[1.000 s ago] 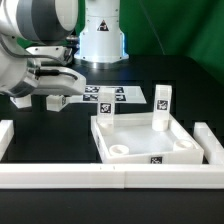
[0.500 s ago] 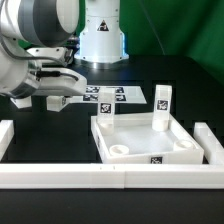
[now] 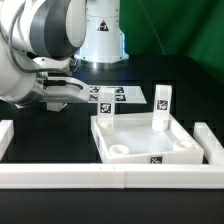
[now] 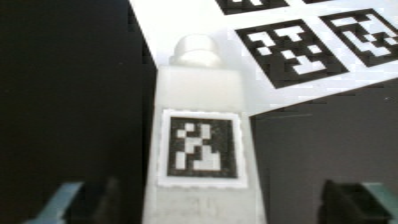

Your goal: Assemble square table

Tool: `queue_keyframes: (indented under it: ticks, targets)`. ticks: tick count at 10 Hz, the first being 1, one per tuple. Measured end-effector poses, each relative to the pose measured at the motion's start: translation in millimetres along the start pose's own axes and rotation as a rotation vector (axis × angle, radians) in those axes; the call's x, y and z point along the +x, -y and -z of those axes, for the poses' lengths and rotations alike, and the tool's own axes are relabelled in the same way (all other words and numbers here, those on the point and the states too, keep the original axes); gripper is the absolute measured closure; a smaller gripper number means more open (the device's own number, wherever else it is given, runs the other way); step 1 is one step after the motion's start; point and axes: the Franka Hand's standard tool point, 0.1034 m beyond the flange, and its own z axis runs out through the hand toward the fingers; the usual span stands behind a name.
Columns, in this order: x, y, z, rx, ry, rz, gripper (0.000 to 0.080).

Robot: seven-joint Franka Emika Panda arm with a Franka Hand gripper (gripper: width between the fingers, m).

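The square table top [image 3: 140, 150], a white tray with a raised rim, lies at the exterior view's right. Two white tagged legs stand upright in its far corner sockets, one [image 3: 108, 117] to the left and one [image 3: 160, 104] to the right. In the wrist view a third white leg [image 4: 199, 120] with a tag lies on the black table. My gripper [image 4: 222, 198] is open with one finger [image 4: 84, 200] on each side of this leg, apart from it. In the exterior view my gripper [image 3: 62, 95] is low over the table at the left and partly covers that leg.
The marker board [image 3: 108, 95] lies just right of the gripper and also shows in the wrist view [image 4: 302, 40]. Long white border bars run along the front [image 3: 100, 178], the left [image 3: 5, 135] and the right [image 3: 212, 145]. The robot base [image 3: 100, 35] stands at the back.
The arm has swung and come lower over the lying leg, which showed below the gripper before and now shows less. The table top and its two legs have not moved.
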Motion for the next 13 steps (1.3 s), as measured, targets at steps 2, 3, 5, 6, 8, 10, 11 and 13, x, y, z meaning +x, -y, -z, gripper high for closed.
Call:
queue_keyframes:
  ticks: [2, 3, 5, 6, 8, 10, 11, 13]
  targets:
    - [0.0, 0.1, -0.2, 0.0, 0.0, 0.0, 0.0384]
    - [0.0, 0.2, -0.2, 0.0, 0.0, 0.0, 0.0511]
    - [0.0, 0.1, -0.3, 0.0, 0.0, 0.0, 0.0511]
    - [0.0, 0.2, -0.3, 0.0, 0.0, 0.0, 0.0511]
    - [0.0, 0.2, -0.3, 0.0, 0.0, 0.0, 0.0511]
    - [-5.2, 5.8, 11.8, 0.003, 0.006, 0.011, 0.0511]
    - [-9.7, 14.6, 34.2, 0.002, -0.008, 0.028, 0.0509]
    - [-26.2, 42.7, 81.6, -0.018, -0.022, 0.082, 0.0509]
